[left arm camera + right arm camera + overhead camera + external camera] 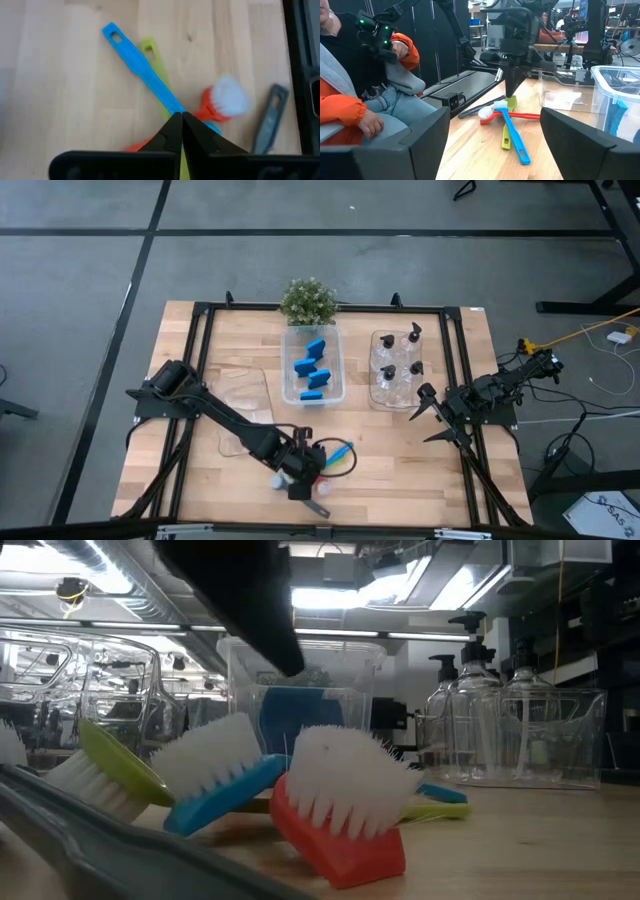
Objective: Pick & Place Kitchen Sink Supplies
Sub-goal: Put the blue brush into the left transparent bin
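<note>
Several long-handled brushes lie crossed near the table's near edge (322,465): blue (142,70), yellow-green (152,62), red with white bristles (225,100) and grey (270,117). The blue handle lies over the yellow-green one. My left gripper (180,117) is shut and points down, with its tips over the blue handle near the head end (511,96). My right gripper (428,415) waits open at the table's right, beside the bottle bin. Blue sponges (313,370) lie in one clear bin, and pump bottles (398,365) stand in another. My left gripper comes from above, pointing down, with its shut tips well above the blue brush's handle (167,100), where it crosses the yellow-green one. The tips do not touch or pinch the handle. All the brushes lie on the table.
A potted plant (309,300) stands at the far edge behind the sponge bin. A clear bin (245,405) sits left of centre. Black frame rails (200,360) run along the table's sides. A person in orange sleeves (365,100) sits beyond the table.
</note>
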`<control>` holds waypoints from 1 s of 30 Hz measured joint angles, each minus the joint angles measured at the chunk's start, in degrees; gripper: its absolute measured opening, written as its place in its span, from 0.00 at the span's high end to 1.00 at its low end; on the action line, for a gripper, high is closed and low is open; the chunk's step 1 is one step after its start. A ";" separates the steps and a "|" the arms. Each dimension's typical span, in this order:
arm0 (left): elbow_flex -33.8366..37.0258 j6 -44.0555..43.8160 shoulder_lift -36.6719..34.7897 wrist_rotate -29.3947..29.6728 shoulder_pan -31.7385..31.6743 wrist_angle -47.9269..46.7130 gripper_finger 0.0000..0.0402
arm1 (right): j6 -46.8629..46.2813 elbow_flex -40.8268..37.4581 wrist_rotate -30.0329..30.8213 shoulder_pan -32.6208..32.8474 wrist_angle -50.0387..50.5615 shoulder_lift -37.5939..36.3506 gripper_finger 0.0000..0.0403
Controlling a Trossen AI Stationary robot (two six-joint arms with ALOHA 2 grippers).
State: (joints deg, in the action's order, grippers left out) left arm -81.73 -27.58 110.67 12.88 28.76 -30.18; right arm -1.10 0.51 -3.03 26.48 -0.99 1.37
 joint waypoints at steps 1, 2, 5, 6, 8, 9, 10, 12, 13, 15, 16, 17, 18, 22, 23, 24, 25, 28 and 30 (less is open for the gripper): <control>0.00 -0.28 0.00 0.07 -0.52 0.26 0.97 | -0.05 0.00 0.00 0.02 0.00 0.02 0.23; 0.00 -0.38 0.00 -0.14 -1.08 0.63 0.96 | -0.11 0.00 -0.01 0.00 0.00 0.02 0.23; 0.00 -0.97 0.00 -3.13 -3.35 2.81 0.88 | -0.01 0.00 0.00 0.02 0.00 0.02 0.23; 0.00 -1.59 0.00 -4.48 -4.08 3.69 0.85 | -0.07 0.00 -0.02 0.02 0.00 0.02 0.23; 0.00 -3.55 0.57 -7.13 -5.42 5.00 0.77 | -0.02 0.00 0.00 0.00 0.00 0.02 0.23; 0.00 -4.59 1.01 -7.78 -5.91 5.33 0.73 | 0.00 0.00 0.00 0.00 0.00 0.02 0.23; 0.02 -5.76 1.51 -7.89 -6.20 5.10 0.69 | -0.02 0.00 -0.02 0.02 0.00 0.02 0.23; 0.02 -8.78 2.62 -7.72 -6.50 5.80 0.61 | -0.13 0.00 0.00 0.00 0.00 0.02 0.23; 0.02 -10.11 3.16 -7.48 -6.52 5.73 0.57 | -0.02 0.00 -0.01 0.01 0.00 0.02 0.23; 0.02 -11.59 4.42 -7.50 -6.52 5.81 0.51 | -0.04 0.00 0.00 0.01 0.00 0.01 0.23; 0.02 -12.33 4.96 -7.50 -6.50 5.97 0.48 | -0.08 0.00 0.00 0.00 0.00 0.02 0.23; 0.02 -12.97 5.42 -7.50 -6.50 5.96 0.46 | -0.06 0.00 0.00 0.02 0.00 0.02 0.23; 0.02 -13.54 5.83 -7.55 -6.48 6.09 0.44 | 0.00 0.00 0.00 0.01 0.00 0.00 0.23; 0.02 -13.69 6.82 -7.31 -5.61 6.20 0.41 | -0.17 0.00 0.00 0.00 0.00 0.01 0.23; 0.02 -13.44 6.82 -6.86 -5.27 5.96 0.41 | -0.11 0.00 -0.02 0.02 0.00 0.01 0.23; 0.02 -12.98 6.80 -6.25 -4.95 6.06 0.41 | 0.02 0.00 0.00 0.02 0.00 0.00 0.23; 0.02 -12.72 6.78 -5.28 -4.62 6.00 0.42 | 0.00 0.00 0.00 0.00 0.00 0.02 0.23; 0.02 -12.71 6.78 -2.52 -3.70 4.99 0.43 | -0.05 0.00 0.00 0.02 0.00 0.02 0.23; 0.02 -13.16 6.79 -2.36 -3.35 4.37 0.44 | -0.02 0.00 0.00 0.01 0.00 0.00 0.23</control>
State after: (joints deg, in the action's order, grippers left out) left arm -81.71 -40.74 117.46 10.52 25.41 -25.80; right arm -1.12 0.51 -3.03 26.49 -0.99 1.37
